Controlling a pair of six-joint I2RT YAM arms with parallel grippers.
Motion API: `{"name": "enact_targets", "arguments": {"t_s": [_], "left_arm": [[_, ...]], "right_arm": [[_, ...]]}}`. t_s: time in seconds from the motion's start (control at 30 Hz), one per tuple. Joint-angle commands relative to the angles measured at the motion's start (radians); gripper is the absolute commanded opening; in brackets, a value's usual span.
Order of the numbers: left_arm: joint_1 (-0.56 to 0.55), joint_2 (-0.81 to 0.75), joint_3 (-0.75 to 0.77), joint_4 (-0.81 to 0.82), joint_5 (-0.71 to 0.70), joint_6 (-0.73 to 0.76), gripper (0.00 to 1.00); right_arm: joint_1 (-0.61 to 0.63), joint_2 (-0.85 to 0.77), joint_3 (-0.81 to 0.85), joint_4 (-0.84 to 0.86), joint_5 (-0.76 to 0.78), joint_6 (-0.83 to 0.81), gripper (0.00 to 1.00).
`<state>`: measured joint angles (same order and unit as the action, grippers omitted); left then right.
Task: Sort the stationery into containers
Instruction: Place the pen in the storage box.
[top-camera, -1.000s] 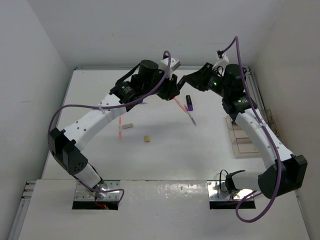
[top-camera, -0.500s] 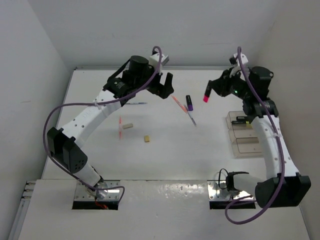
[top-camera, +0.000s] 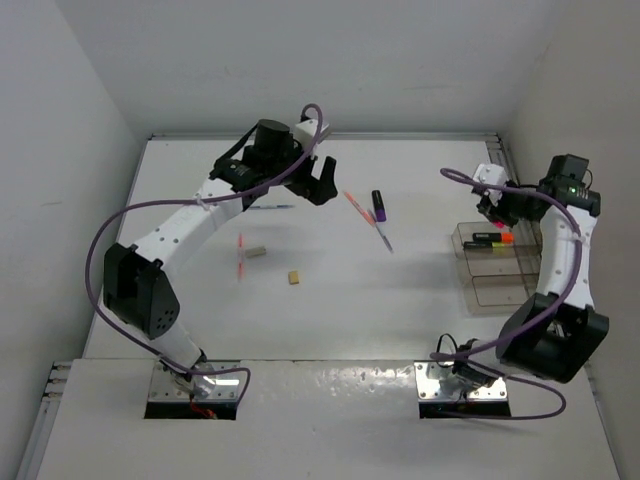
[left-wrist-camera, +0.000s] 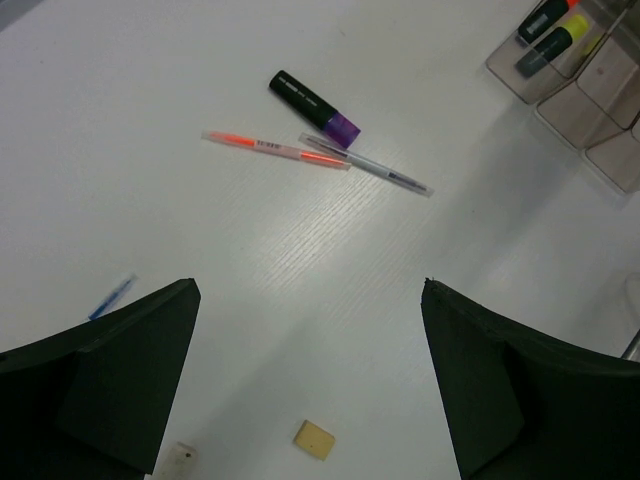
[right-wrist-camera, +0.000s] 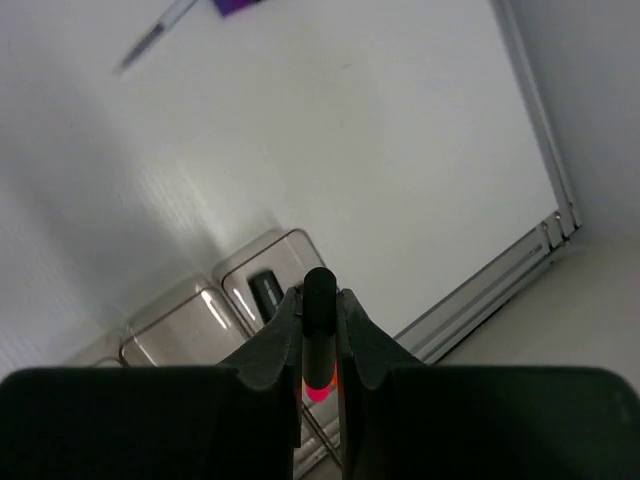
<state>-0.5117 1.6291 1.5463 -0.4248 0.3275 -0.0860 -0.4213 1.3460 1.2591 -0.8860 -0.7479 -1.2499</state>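
My right gripper (right-wrist-camera: 319, 296) is shut on a black highlighter (right-wrist-camera: 319, 285) with a pink end, held upright above the clear containers (right-wrist-camera: 283, 262) at the table's right edge. The nearest container (top-camera: 470, 243) holds other highlighters, one with a yellow end (left-wrist-camera: 548, 48). My left gripper (left-wrist-camera: 310, 290) hangs wide open over the middle of the table with nothing in it. A purple-ended highlighter (left-wrist-camera: 315, 103), a pink pen (left-wrist-camera: 275, 150) and a clear pen (left-wrist-camera: 368, 165) lie together ahead of it. A tan eraser (left-wrist-camera: 314, 440) and a grey eraser (left-wrist-camera: 182, 455) lie below it.
A blue pen (top-camera: 268, 207) and another pink pen (top-camera: 241, 255) lie on the left half of the table. A second container (top-camera: 500, 292) stands nearer the front beside the first. A metal rail (right-wrist-camera: 500, 275) runs along the right edge, and walls close in three sides.
The right arm has swung right, carrying the pink-ended highlighter from the table's middle to above the containers. The left gripper has opened wide and drawn back to the left.
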Motion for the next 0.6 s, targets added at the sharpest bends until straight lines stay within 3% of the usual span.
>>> {"name": "enact_targets", "arguments": {"t_s": [0.0, 0.13, 0.43, 0.53, 0.57], "left_arm": [[-0.017, 0.008, -0.022, 0.055, -0.036, 0.012, 1.00], [-0.021, 0.026, -0.025, 0.052, -0.054, 0.011, 1.00], [-0.022, 0.072, -0.014, 0.057, -0.103, -0.023, 1.00], [-0.030, 0.113, 0.014, 0.049, -0.171, -0.076, 0.99], [-0.036, 0.139, 0.044, 0.044, -0.200, -0.090, 0.99]], "right_arm": [[-0.022, 0.050, 0.019, -0.174, 0.004, -0.426, 0.00], [-0.033, 0.113, -0.012, -0.182, 0.074, -0.589, 0.00], [-0.045, 0.225, -0.046, -0.123, 0.197, -0.655, 0.01], [-0.043, 0.242, -0.076, -0.090, 0.226, -0.652, 0.32], [-0.043, 0.243, -0.081, -0.082, 0.228, -0.643, 0.48]]}}
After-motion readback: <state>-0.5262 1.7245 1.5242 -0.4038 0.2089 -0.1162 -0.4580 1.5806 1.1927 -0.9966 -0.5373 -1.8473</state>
